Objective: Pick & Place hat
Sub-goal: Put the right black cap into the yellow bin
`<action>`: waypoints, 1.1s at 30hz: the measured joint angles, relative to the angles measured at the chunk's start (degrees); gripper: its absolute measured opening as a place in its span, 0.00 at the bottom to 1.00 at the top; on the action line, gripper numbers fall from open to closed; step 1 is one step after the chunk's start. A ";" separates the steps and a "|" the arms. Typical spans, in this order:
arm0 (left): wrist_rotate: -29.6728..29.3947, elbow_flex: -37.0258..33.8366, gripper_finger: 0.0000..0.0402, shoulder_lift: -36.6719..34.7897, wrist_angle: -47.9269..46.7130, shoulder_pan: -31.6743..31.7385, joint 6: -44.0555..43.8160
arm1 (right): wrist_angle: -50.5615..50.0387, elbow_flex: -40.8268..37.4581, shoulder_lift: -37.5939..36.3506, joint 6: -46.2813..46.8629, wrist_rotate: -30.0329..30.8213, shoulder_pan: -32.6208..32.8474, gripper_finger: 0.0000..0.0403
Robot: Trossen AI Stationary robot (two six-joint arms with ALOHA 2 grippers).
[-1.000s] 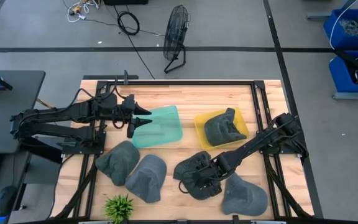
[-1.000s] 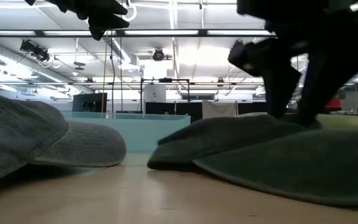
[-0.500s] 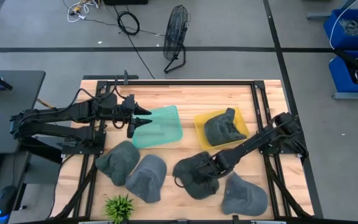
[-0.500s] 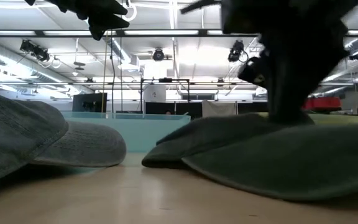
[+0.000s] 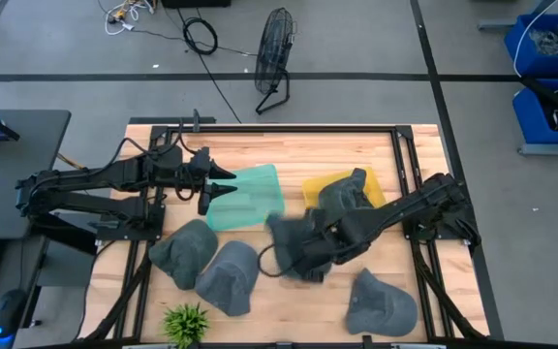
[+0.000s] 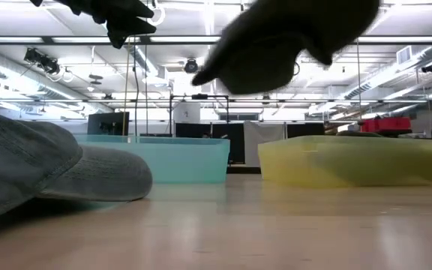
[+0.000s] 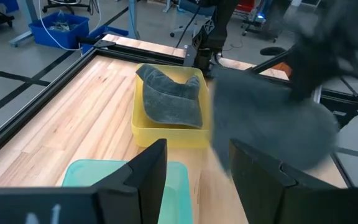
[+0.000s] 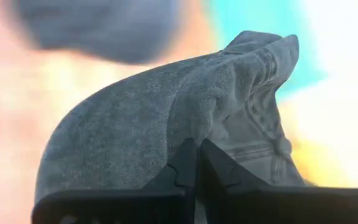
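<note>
My right gripper (image 5: 323,247) is shut on a grey hat (image 5: 294,247), which hangs in the air between the teal tray (image 5: 250,199) and the yellow bin (image 5: 376,189); the low view shows that hat (image 6: 291,37) high above the tabletop. A second hat (image 5: 342,199) lies inside the yellow bin. Two hats (image 5: 184,252) (image 5: 229,276) rest on the table at near left and another (image 5: 381,302) at near right. My left gripper (image 5: 206,189) hovers open over the teal tray's left edge, holding nothing. My right gripper pinches a raised fold of the hat's crown cloth (image 8: 197,124) between its two shut fingers (image 8: 182,168). The arm reaches in from the table's right, slanting down. The hat is lifted clear of the table, its cloth bunched and drooping around the fingers.
A small green plant (image 5: 184,320) stands at the near left edge. A dark metal frame (image 5: 405,165) runs around the wooden tabletop. Bare wood (image 5: 289,160) shows along the far side and between the near hats.
My right gripper has shut on the hat that lay at near middle and has risen with it, moving toward the far side, between the teal tray and the yellow bin. The hat has gone from lying flat on the wood to hanging clear of it.
</note>
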 joint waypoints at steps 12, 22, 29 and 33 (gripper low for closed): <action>0.00 0.07 0.44 -0.02 -0.21 -0.10 0.03 | -16.13 -7.40 -9.33 26.52 21.48 -5.05 0.01; -0.01 0.07 0.44 -0.02 -0.84 -0.33 0.15 | -0.62 -36.27 -14.49 48.13 21.19 -10.37 0.01; 0.00 0.07 0.44 -0.02 -0.90 -0.34 0.13 | 25.02 -50.99 -14.43 49.05 20.12 -13.26 0.02; -0.02 0.07 0.44 -0.02 -0.92 -0.33 0.13 | 30.49 -54.94 -14.47 48.96 20.28 -14.28 0.02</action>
